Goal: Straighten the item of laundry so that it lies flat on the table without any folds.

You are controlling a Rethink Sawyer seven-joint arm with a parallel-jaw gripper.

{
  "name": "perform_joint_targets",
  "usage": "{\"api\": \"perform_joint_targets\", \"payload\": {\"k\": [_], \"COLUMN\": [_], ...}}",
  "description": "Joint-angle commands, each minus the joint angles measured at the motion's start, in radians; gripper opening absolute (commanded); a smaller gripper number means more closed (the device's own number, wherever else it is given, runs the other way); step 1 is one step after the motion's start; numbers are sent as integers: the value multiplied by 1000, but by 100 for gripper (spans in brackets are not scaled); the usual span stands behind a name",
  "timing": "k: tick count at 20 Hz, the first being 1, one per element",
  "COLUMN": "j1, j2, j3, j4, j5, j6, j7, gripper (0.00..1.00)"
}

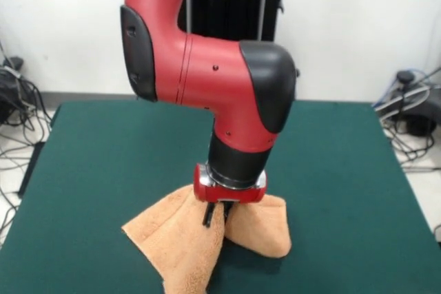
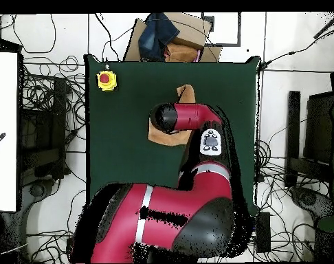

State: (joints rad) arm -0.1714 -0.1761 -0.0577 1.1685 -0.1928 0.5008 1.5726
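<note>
The item of laundry, a peach-orange towel [image 1: 179, 242], sits near the front edge of the dark green table [image 1: 96, 163]. Its middle is drawn up into a peak, and folds fall away to both sides like a tent. My gripper [image 1: 216, 213] points straight down onto that peak, its dark fingers [image 1: 207, 215] shut on the raised cloth. One long flap hangs toward the front edge, and a shorter flap [image 1: 265, 232] lies to the right. From overhead, the arm covers the gripper, and only parts of the towel [image 2: 185, 92] show on the table [image 2: 121, 130].
A yellow box with a red button [image 2: 106, 80] stands on a far table corner in the overhead view. A cardboard box [image 2: 187, 34] lies off the table beyond that edge. Cables [image 1: 17, 118] lie on the floor around the table.
</note>
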Motion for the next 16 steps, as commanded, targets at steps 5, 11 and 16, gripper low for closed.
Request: {"api": "perform_joint_targets", "payload": {"k": [5, 11, 16], "j1": [-17, -14, -16], "j2": [-148, -183, -225], "j3": [86, 75, 79], "j4": [154, 159, 172], "j5": [39, 42, 58], "j6": [115, 151, 237], "j7": [73, 67, 56], "gripper": [0, 0, 0]}}
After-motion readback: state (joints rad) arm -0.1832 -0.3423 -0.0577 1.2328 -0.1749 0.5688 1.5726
